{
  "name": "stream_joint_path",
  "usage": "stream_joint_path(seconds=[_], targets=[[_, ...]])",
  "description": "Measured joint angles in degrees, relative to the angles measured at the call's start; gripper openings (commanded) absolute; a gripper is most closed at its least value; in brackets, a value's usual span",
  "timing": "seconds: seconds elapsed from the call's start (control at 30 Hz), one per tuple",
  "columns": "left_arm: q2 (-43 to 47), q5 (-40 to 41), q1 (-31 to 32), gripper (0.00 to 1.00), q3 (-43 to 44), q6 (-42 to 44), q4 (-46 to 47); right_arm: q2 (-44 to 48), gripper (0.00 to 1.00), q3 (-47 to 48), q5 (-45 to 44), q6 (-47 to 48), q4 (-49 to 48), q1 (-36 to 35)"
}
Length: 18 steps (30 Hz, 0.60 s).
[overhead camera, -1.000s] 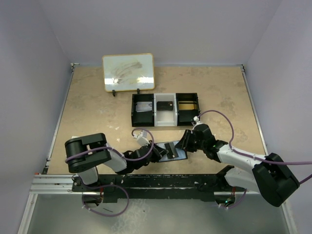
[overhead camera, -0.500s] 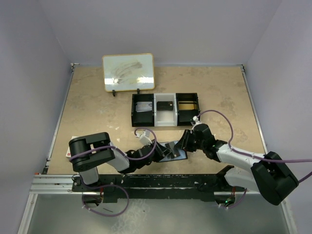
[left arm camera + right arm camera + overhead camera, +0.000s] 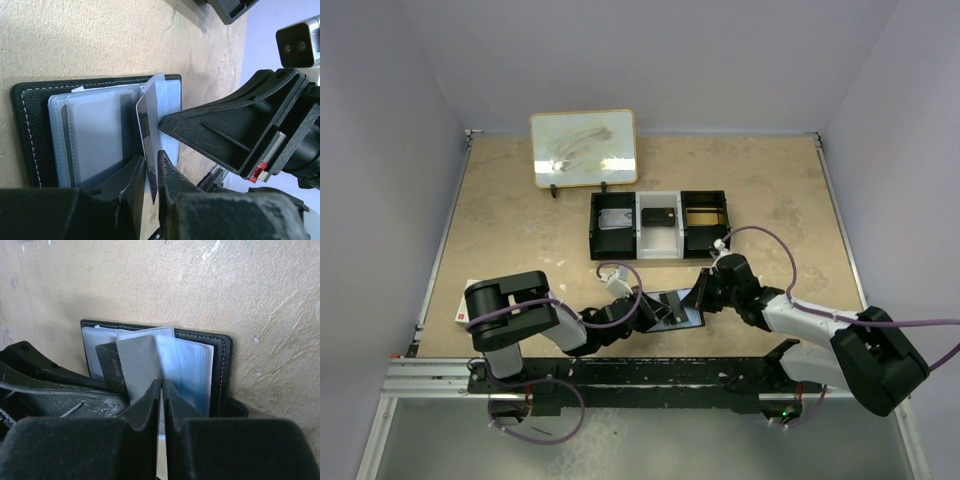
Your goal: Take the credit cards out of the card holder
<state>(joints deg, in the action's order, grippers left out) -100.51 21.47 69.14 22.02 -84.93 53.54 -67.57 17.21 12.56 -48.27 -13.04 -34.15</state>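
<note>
1. Top view: the holder [image 3: 677, 306] lies open and flat on the surface [image 3: 520, 220], near the front edge and well short of the tray [image 3: 594, 225]. It is flanked by the left hand [image 3: 648, 312] and the right hand [image 3: 703, 297], apparently so that one can steady it while the other draws.

2. Left wrist view: a grey card [image 3: 149, 120] stands on edge, partly out of the clear sleeves [image 3: 95, 135]. Its lower end is between the left fingers [image 3: 127, 190], which are set nearly together. The tip of the right hand meets the card's far side, probably as a brace against the pull.

3. Right wrist view: the right fingers [image 3: 142, 405] are shut, their tips against a pale sheet. Whether this is a sleeve or the grey card cannot be told. A dark card [image 3: 111, 371] sits behind in the holder, so the task is judged barely begun.
</note>
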Motion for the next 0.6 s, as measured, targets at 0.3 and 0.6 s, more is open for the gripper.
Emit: stream_joint_path(seconds=[0.3,0.6], targets=[[0.00,-0.04,0.00,0.15,0.04,0.02,-0.04,-0.33,0.06,0.00,0.26,0.22,-0.20,0.04],[0.11,-0.02,0.00,0.00,0.15,0.04,-0.98,-0.39,0.08,0.00,0.17,0.13,-0.13,0.04]])
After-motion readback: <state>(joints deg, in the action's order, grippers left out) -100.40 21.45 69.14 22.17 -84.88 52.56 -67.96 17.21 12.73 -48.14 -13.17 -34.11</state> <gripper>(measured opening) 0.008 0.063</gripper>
